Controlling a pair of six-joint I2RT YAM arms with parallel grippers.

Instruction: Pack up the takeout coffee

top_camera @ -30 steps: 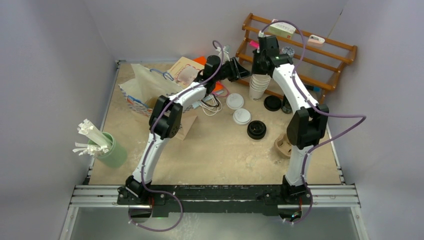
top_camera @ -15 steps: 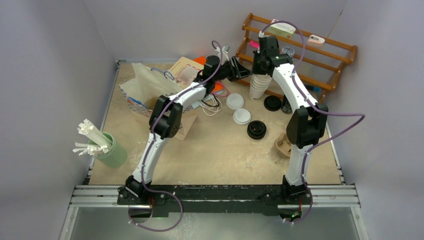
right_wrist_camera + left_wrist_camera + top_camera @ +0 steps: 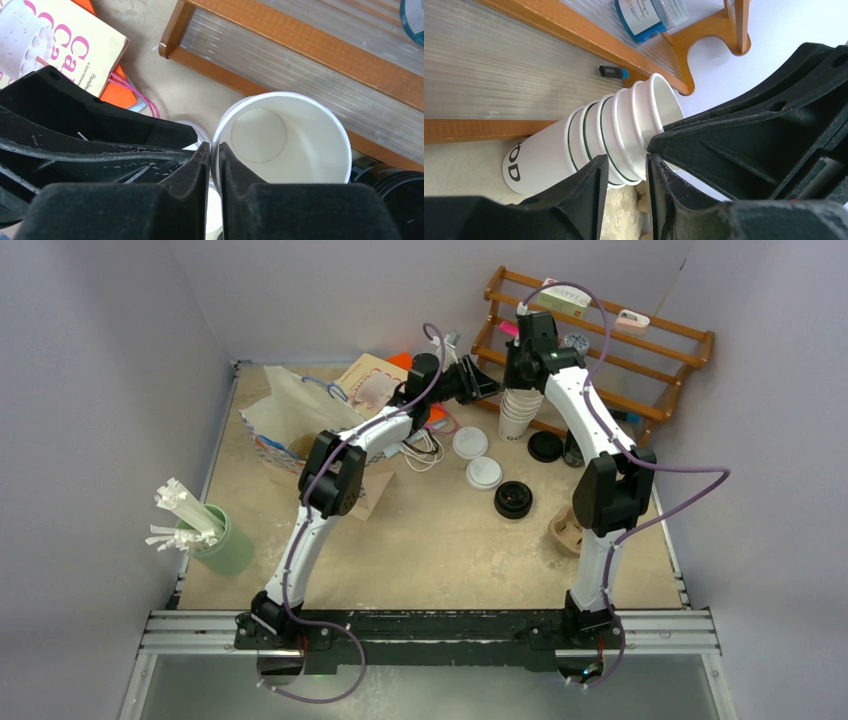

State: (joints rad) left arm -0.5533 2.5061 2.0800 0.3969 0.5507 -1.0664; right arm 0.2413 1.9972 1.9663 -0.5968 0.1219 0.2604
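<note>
A robotics lab test cell: a sandy tabletop point(image 3: 440, 550) boxed in by plain lilac walls point(image 3: 90, 390), with an aluminium rail point(image 3: 190, 632) along the bottom of the frame. On the rail are bolted the left arm point(image 3: 305, 530) and right arm point(image 3: 600, 490), trailing purple cables point(image 3: 700, 478). Café props sit on the tabletop: a wooden rack point(image 3: 640, 350) at upper right, a stack of white paper cups point(image 3: 517, 412), and straws point(image 3: 185, 505) in a green cup point(image 3: 228, 548) at left.
</note>
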